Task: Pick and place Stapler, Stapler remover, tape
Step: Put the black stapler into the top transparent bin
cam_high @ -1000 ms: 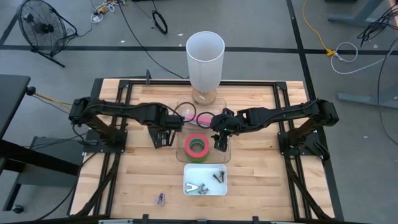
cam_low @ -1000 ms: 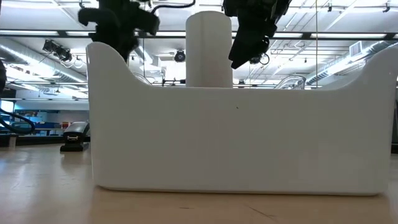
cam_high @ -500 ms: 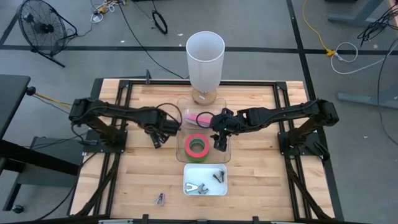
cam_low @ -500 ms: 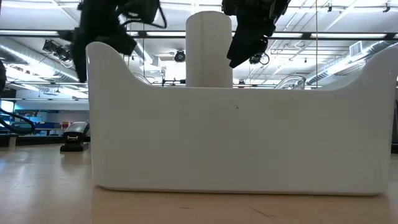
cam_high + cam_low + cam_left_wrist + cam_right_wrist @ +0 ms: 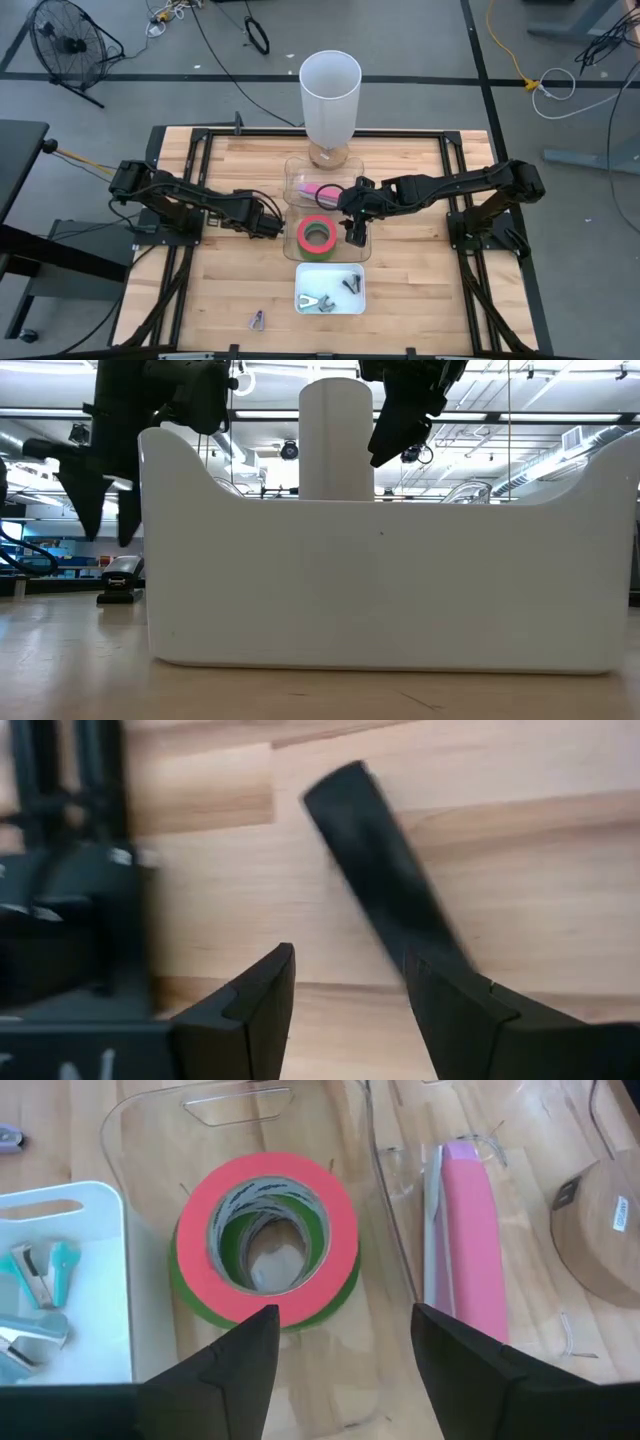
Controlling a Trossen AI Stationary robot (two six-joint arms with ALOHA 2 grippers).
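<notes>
My right claw (image 5: 351,228) hangs just above the clear tray, fingers (image 5: 235,1365) spread wide with nothing between them, poised over the near edge of the tape rolls (image 5: 266,1237). Those rolls, a red one stacked on a green one, lie flat in one clear tray (image 5: 150,1120), straight ahead of my right claw. The pink stapler (image 5: 466,1240) lies on its side in the neighbouring clear tray (image 5: 292,180), beside the tape and apart from my fingers, with the wooden base (image 5: 600,1230) of the tall white cylinder (image 5: 329,95) just beyond it. On the other side of the tape sits the white bin (image 5: 330,288), holding small staple removers (image 5: 40,1275) with teal and grey grips. One more small remover (image 5: 258,320) lies loose on the wooden surface (image 5: 420,270), beyond the white bin from the tape. My left claw (image 5: 272,226) hovers low over a black stapler on the wood just beside the tape tray, its fingers (image 5: 250,1010) parted and empty.
</notes>
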